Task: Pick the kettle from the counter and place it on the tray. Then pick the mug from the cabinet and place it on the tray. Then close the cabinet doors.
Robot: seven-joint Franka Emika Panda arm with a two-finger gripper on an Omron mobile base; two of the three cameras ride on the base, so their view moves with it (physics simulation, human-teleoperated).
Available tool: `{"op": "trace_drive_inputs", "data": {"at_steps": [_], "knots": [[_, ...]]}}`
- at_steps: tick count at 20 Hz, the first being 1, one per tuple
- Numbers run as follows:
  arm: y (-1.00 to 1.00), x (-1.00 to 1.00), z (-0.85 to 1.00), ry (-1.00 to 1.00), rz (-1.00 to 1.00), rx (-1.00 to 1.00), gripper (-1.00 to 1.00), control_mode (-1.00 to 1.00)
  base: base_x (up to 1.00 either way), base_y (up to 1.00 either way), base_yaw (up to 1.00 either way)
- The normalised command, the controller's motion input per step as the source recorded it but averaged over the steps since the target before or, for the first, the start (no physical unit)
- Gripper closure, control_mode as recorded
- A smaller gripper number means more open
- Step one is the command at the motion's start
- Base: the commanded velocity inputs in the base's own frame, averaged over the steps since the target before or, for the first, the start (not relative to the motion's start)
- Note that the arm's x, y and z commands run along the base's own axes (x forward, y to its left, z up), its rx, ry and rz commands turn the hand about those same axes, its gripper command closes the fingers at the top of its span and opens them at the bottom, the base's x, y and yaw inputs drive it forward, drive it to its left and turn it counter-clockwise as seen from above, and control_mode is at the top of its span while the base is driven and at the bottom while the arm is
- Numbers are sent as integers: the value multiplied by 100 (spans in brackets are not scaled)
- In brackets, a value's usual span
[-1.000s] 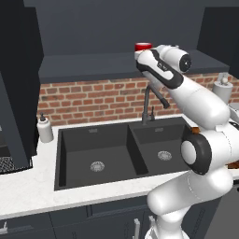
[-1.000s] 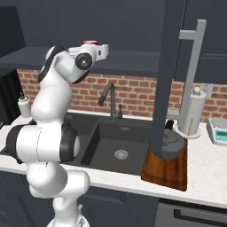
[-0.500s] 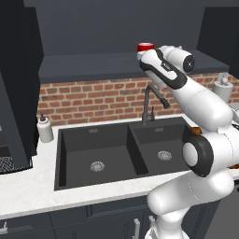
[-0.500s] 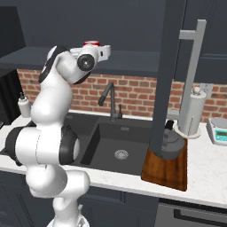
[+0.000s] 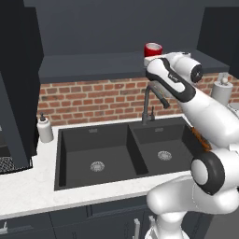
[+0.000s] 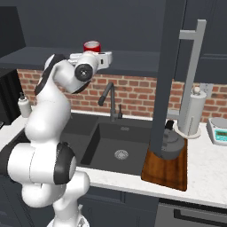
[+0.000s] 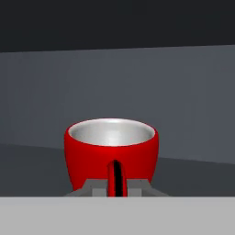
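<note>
Red mug [image 7: 111, 153] sits upright w/ white inside showing, handle facing the hand cam; in the base views it's up at the cabinet shelf [image 5: 93, 67] level, right at the end of the arm. Claw [image 7: 116, 186] is clenched on the mug's handle: both tips press in on either side of it at the bottom of the hand view. Can't tell if the mug's base touches the shelf or hangs just above it.

Behind the mug: dark cabinet back and a flat grey shelf surface.

Below, brick backsplash [image 5: 93, 100], then black faucet [image 5: 150, 100] over the black double sink [image 5: 116, 154] set in the white counter [image 5: 28, 186]. Soap dispenser [image 5: 45, 129] stands on the counter left of the sink.

Right base view: wooden tray [image 6: 166, 170] lies on the counter just right of the sink, w/ the dark grey kettle [image 6: 170, 142] on it, partly hidden by the open cabinet door [image 6: 166, 75] hanging in front. The door's silver bar handle [image 6: 193, 66] runs vertical. Paper-towel roll [image 6: 191, 113] stands behind the tray, small scale [image 6: 218, 132] further right.
</note>
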Motion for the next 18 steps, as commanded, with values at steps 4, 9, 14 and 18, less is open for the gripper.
{"op": "trace_drive_inputs", "data": {"at_steps": [4,9,14,18], "knots": [[0,-39,15,0,-17,4,100,-100,0,0,0],[0,-47,25,6,-28,0,100,-100,0,0,0],[0,-45,25,17,-29,0,100,-100,0,0,0],[-1,-44,26,20,-26,0,100,-100,0,0,0]]}}
